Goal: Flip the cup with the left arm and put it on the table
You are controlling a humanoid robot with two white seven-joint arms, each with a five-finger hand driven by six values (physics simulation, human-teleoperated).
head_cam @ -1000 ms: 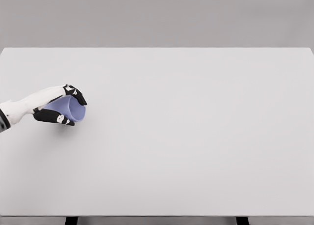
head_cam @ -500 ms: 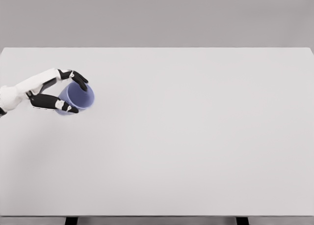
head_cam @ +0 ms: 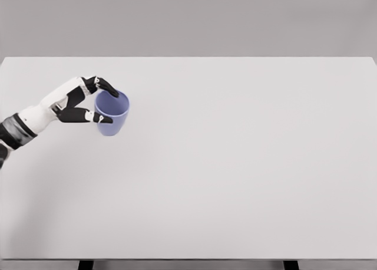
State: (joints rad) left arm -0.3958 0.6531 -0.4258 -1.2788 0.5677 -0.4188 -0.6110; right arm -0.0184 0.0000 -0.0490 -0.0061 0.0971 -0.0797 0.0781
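Observation:
A blue-violet cup (head_cam: 112, 114) is held upright above the white table (head_cam: 235, 164) at the left, its mouth facing up. My left hand (head_cam: 106, 102) reaches in from the left edge and holds the cup from its left side. One dark fingertip lies over the far rim, and the thumb presses the cup's left wall. The cup's base appears to be off the tabletop, though I cannot be sure. The right arm does not show.
The table's far edge runs across the top of the view and its near edge along the bottom. Two dark table legs (head_cam: 86, 264) peek out below the near edge.
The left hand has moved right and slightly toward the far side, turning the cup from lying tilted with its mouth facing right to being upright.

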